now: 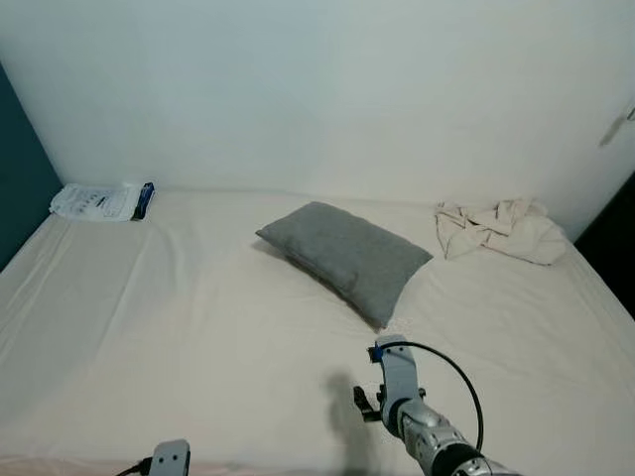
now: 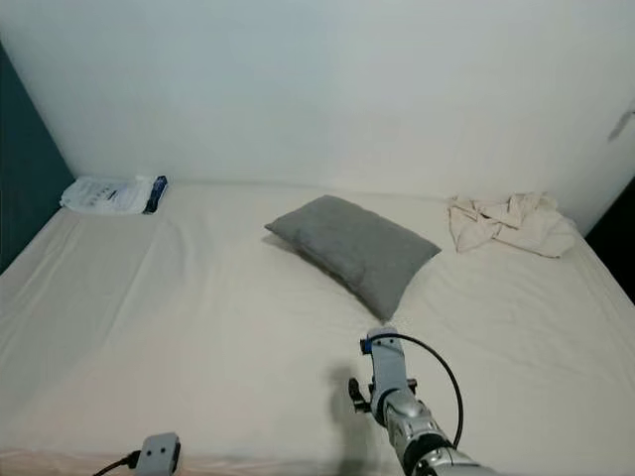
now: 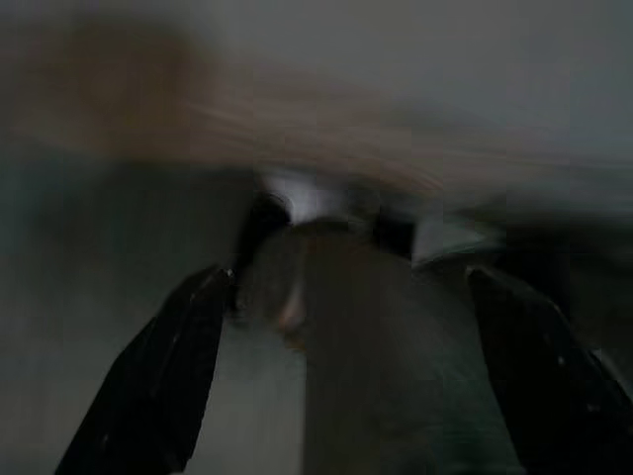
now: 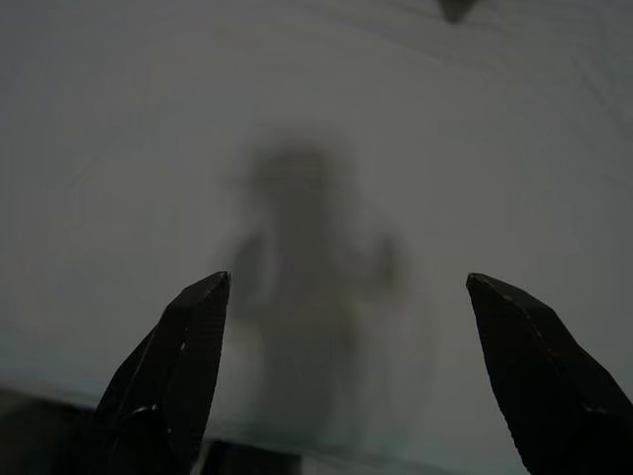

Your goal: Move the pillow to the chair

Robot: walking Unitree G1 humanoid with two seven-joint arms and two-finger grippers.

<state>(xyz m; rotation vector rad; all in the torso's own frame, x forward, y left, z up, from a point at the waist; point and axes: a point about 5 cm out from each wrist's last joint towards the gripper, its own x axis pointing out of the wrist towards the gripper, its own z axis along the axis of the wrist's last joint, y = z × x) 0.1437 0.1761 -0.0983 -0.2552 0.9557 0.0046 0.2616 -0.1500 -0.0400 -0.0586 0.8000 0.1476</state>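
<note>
Nearest to me, at the side of the bed (image 1: pixel 198 327), the right arm is raised over the cream sheet, and its right pincer (image 4: pixel 346 376) has the two black fingers spread wide with nothing between them, looking down at bare sheet and its own soft shadow. The left arm hangs low at the bed's edge; the left pincer (image 3: pixel 346 376) is likewise spread and empty, though that wrist picture is dark and smeared. Just beyond the right arm lies the grey pillow (image 1: pixel 345 256), set slantwise near the middle of the mattress with one corner pointing back toward the robot. It looks plump, soft and light, so I judge it will sag and fold wherever it is pinched; the cloth cover should give the fingers good purchase, and nothing about it is fragile. The near corner or the near long edge seems the sensible place to bite, gathering cover and filling together so it doesn't slip free. Nothing sits between the arm and the pillow. Farther off, a crumpled cream cloth (image 1: pixel 501 228) lies by the wall on the right, well apart from the pillow, and a white plastic packet (image 1: pixel 99 201) rests in the far left corner. I see no chair from here.
</note>
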